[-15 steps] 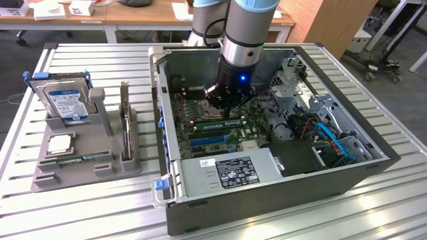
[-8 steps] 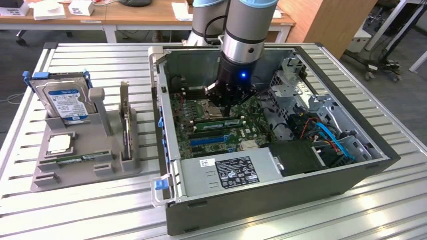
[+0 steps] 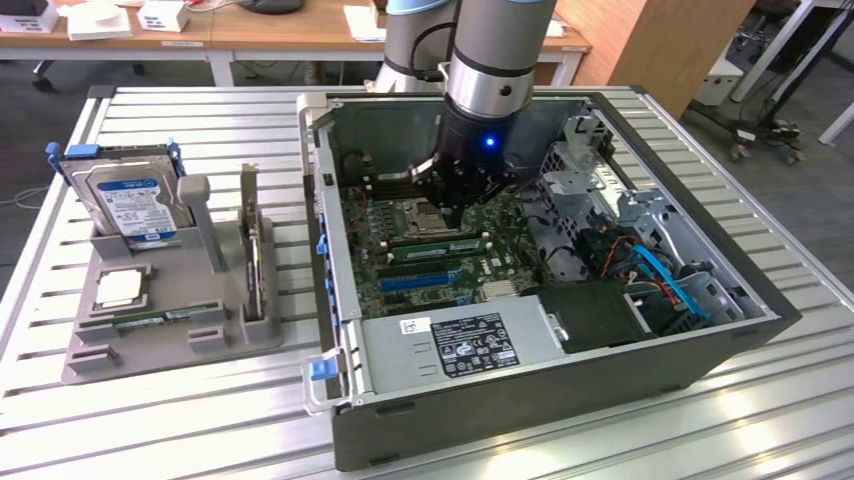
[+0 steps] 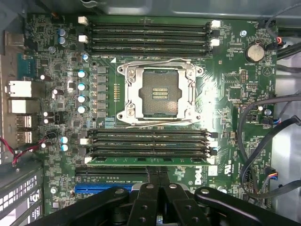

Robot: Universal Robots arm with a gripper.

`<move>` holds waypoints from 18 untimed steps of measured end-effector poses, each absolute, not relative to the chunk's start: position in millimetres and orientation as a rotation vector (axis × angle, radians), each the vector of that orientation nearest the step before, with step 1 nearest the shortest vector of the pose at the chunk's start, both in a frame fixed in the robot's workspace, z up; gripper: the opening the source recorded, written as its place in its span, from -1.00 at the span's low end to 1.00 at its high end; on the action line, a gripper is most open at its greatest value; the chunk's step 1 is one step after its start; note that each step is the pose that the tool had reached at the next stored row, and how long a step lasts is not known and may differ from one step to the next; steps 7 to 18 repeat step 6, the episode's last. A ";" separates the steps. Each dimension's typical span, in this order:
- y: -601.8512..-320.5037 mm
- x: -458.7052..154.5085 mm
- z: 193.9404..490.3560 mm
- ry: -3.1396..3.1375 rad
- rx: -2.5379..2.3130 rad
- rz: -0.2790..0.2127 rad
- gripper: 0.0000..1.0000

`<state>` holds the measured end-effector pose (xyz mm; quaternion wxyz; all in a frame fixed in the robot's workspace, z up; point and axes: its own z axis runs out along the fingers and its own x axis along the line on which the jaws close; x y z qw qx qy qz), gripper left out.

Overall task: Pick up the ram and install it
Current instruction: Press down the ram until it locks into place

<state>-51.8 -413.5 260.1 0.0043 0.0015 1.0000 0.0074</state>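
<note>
Seating step: gripper [image 4: 160, 181] fingers together above the ram [image 4: 148, 161] (green stick, in its slot) — pressing it home calls for straight downward force.

Tool [image 4: 160, 181] fingertips visible above ram [image 4: 146, 160]; arm [image 3: 501, 50] cut off by exterior view's edge.

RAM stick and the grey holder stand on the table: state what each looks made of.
The ram: green circuit board, matte, seated in a motherboard slot under the gripper. The grey holder stand: looks like moulded or printed plastic, dull uniform grey.
</note>
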 end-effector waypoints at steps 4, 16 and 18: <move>-413.5 -51.8 260.2 3.133 0.005 0.023 -0.81; -413.5 -51.8 260.2 3.133 0.005 0.023 -0.81; -413.5 -51.8 260.2 3.133 0.005 0.023 -0.81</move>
